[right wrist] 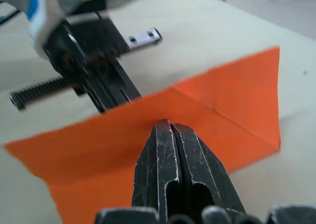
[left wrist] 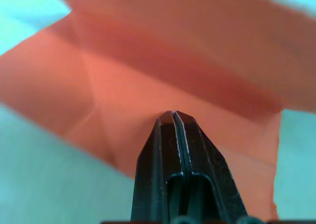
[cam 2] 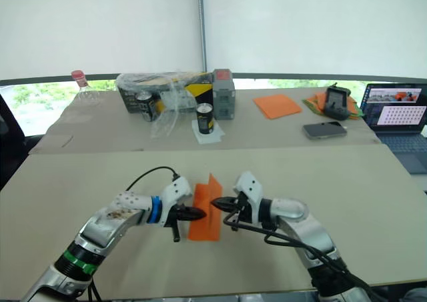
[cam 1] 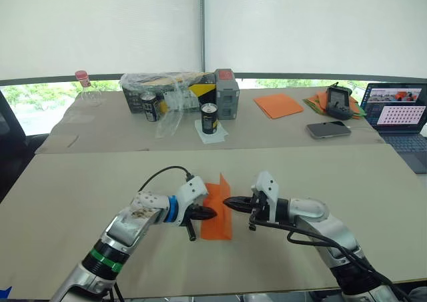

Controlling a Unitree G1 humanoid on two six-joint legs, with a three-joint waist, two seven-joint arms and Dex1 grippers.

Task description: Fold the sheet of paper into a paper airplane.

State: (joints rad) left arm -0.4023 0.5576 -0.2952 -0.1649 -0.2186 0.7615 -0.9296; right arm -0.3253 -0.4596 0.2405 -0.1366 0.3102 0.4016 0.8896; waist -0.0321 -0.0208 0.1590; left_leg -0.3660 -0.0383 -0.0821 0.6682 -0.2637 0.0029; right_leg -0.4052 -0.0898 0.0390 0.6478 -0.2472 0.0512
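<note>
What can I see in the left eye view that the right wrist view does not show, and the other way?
The left eye view gives the far table: two black cans, a phone, a laptop, a paler orange sheet. The right wrist view gives the right gripper shut, its tips at the fold line. Both show the sheet of paper, partly raised, and the left gripper opposite.

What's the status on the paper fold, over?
Both pincers shut: left pincer and right pincer tips meet at the sheet of paper. Sheet part-folded, right flap raised off the table. Nothing in the way.
</note>
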